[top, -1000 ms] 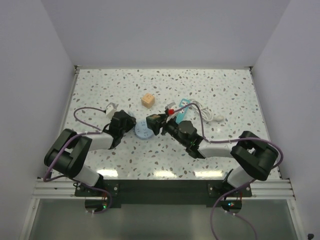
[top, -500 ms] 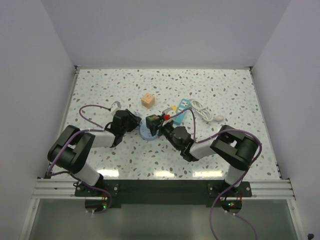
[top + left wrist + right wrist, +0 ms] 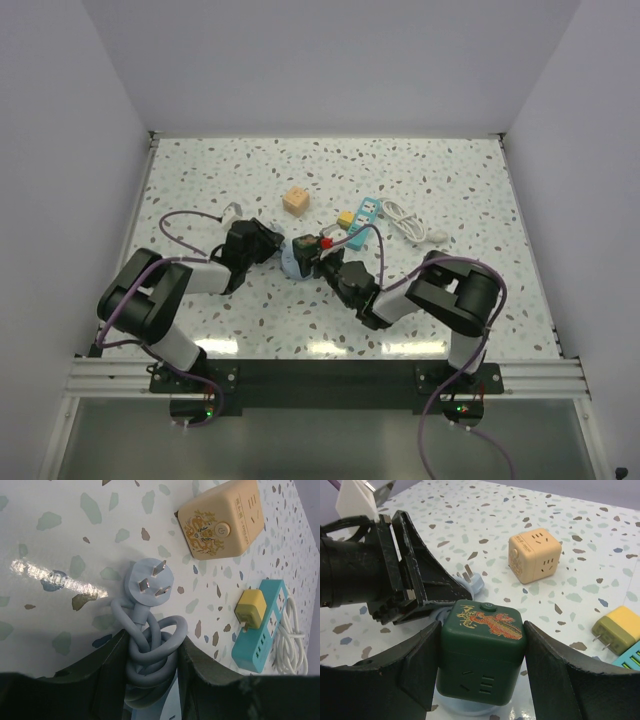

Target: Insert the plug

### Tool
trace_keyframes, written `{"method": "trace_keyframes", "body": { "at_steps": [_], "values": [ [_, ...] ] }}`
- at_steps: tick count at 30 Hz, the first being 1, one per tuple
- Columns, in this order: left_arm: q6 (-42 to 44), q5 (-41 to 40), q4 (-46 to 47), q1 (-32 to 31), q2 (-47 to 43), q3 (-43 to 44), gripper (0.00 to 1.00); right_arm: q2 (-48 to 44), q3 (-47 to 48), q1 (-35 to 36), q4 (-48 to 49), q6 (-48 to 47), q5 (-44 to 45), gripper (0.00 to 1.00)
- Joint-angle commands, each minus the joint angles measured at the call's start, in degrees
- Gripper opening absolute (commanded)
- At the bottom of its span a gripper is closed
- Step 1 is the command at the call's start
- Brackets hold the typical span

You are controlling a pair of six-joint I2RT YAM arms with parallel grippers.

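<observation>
Gripping the dark green plug (image 3: 481, 642) by two opposite sides, the right gripper (image 3: 312, 250) was clamped on it near the middle of the speckled table (image 3: 450, 170), and the cube sat upright with its dragon-print face up and slotted socket holes on the near side. Its prongs were not visible in any view. Directly under the plug lay a pale blue round disc (image 3: 150, 652); whether the plug touched it could not be told. The left gripper (image 3: 150, 667) was closed on a pale blue cable coil, fingers pinching the looped cable from both sides, and the coil's three-pin plug head (image 3: 147, 582) stuck out past the fingertips and lay flat on the table with pins showing. The two grippers met tip to tip, left one just left of the green plug. A tan cube socket (image 3: 294, 199) stood on the table farther back, apart from both grippers, with a round button on one face. To the right of it sat a teal power strip (image 3: 365, 210) with a small yellow block (image 3: 345, 218) at its left end, its prongs bare and pointing alongside the strip, not seated in it. A white cable (image 3: 405, 222) lay bunched just right of the strip.
</observation>
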Motion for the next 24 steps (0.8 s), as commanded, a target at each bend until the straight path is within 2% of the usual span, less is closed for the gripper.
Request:
{"method": "trace_keyframes", "body": {
  "at_steps": [1, 24],
  "values": [
    [-1.8, 3.7, -1.8, -1.0, 2.3, -0.7, 0.0, 0.9, 1.0, 0.3, 9.8, -1.1, 3.2, 0.0],
    [-2.0, 3.7, -0.8, -1.0, 3.5, -0.9, 0.0, 1.7, 0.5, 3.5, 15.5, -3.3, 8.9, 0.0]
  ]
}}
